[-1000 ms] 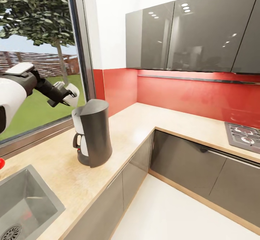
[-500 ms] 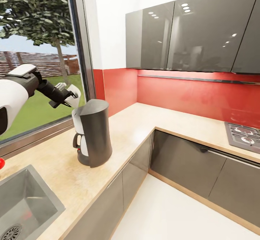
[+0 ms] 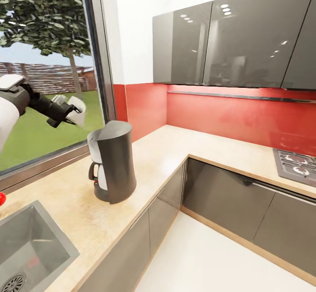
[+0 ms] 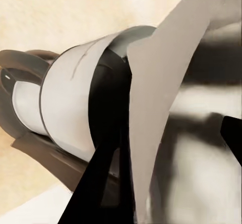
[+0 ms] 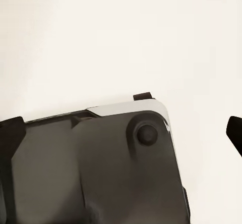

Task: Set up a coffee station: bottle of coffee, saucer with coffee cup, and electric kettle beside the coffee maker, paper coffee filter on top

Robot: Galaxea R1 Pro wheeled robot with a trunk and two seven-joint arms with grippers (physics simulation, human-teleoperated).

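Thin white paper coffee filter (image 3: pixel 78 109), light, limp, easily crushed, best pinched at its rim: held clamped in the left gripper (image 3: pixel 70 111), up beside the tall dark grey coffee maker (image 3: pixel 112 167) standing on the beige wood-grain counter (image 3: pixel 162 156).

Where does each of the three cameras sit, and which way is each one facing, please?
Head view: on the head, looking down over the kitchen countertop; left arm, left pincer holding a paper coffee filter.
Left wrist view: near that pincer, looking at the coffee maker; filter close in.
Right wrist view: faces pale floor and dark robot bodywork.
Shared: coffee maker, filter.
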